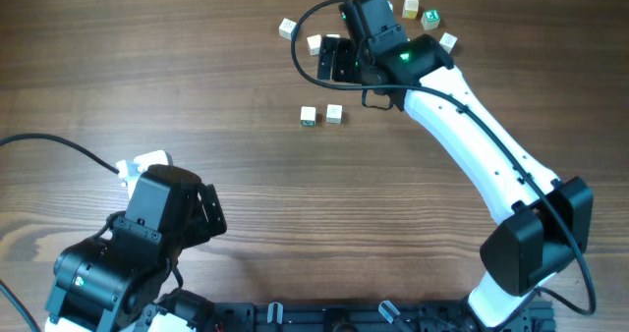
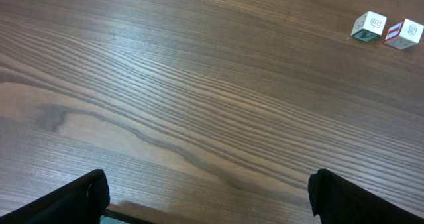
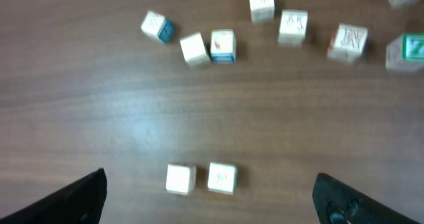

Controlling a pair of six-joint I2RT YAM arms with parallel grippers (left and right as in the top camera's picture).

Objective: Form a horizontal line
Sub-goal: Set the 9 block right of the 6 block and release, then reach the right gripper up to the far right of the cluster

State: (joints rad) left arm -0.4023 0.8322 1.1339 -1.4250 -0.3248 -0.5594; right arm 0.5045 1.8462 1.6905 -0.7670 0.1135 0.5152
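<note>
Two small white letter cubes (image 1: 321,115) lie side by side in a short row on the wooden table; a row of three does not show. In the right wrist view the pair (image 3: 201,178) sits low in the frame, between the fingers. My right gripper (image 1: 332,59) is open and empty, just beyond the pair; its fingers (image 3: 209,201) are spread wide. My left gripper (image 1: 208,212) is open and empty at the near left (image 2: 209,191). The left wrist view shows the pair (image 2: 386,30) far off at the top right.
Loose cubes lie scattered at the far side: one (image 1: 287,27) and another (image 1: 314,44) left of the right gripper, several (image 1: 430,19) to its right. In the right wrist view they form a loose band (image 3: 222,46) across the top. A black cable (image 1: 59,147) runs at the left.
</note>
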